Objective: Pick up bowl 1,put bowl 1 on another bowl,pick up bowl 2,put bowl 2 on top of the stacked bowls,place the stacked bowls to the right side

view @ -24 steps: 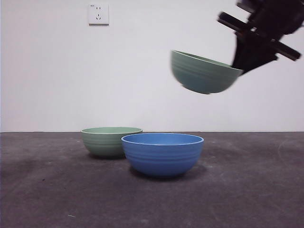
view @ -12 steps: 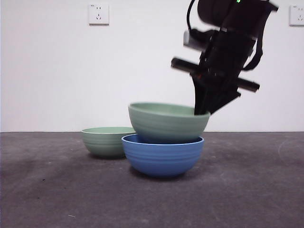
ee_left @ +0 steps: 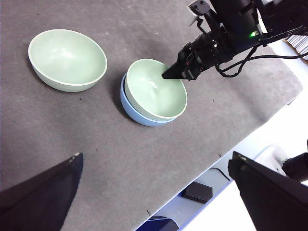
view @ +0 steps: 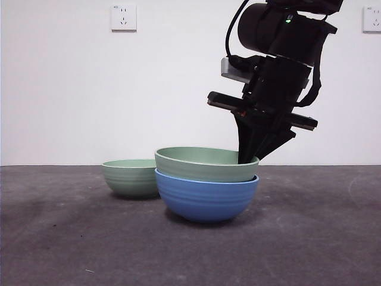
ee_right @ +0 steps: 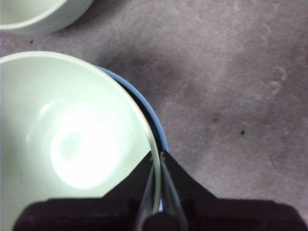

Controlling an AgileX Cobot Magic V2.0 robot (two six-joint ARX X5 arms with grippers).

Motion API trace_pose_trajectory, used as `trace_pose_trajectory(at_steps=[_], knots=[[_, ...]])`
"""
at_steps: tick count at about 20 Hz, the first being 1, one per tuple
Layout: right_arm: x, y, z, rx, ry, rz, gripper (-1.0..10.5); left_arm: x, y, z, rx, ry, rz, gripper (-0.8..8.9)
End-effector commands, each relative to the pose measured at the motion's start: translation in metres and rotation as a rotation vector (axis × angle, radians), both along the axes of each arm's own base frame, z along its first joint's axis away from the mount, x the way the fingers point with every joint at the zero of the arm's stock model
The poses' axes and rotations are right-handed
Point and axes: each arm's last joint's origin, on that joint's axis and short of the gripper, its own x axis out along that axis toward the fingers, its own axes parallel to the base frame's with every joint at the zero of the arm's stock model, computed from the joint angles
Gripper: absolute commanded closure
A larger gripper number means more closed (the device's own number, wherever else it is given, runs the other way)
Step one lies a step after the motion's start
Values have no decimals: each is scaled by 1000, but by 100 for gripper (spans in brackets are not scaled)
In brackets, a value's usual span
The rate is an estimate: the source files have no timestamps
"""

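Bowl 1 (view: 205, 164), pale green and ribbed, sits nested inside the blue bowl (view: 205, 199) at mid-table. My right gripper (view: 250, 156) reaches down from above on the right and is shut on bowl 1's right rim. The right wrist view shows its two jaws pinching that rim (ee_right: 157, 156), with the blue bowl's edge (ee_right: 156, 125) just outside. Bowl 2 (view: 128, 177), also pale green, stands alone behind and left of the stack. My left gripper (ee_left: 156, 159) hangs high above the table, open and holding nothing. From there I see the nested pair (ee_left: 154, 89) and bowl 2 (ee_left: 67, 60).
The table is a dark grey mat (view: 309, 238) in front of a white wall with a socket (view: 123, 18). In the left wrist view the table's edge (ee_left: 226, 149) runs close beside the stack, with floor and a dark box beyond it.
The right gripper came down and leftward with bowl 1. The bowl went from hanging in the air, to tilted over the blue bowl, to seated level inside it.
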Motion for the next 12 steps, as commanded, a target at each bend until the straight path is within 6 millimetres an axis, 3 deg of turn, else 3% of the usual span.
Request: trace_pose_trajectory(at_steps=[1,5,9,12], knots=[[-1,4,-5,-10,9,24,892,0,0,1,-4,-10,-8,149],[-1,6,-5,-4,1,32,680,0,0,1,-3,-10,-7,149],[-2,5,0,5,-9,34,654,2,0,1,-3,-3,-7,149],[-7,3,17,31,-55,35,655,10,0,-1,-3,16,-7,149]])
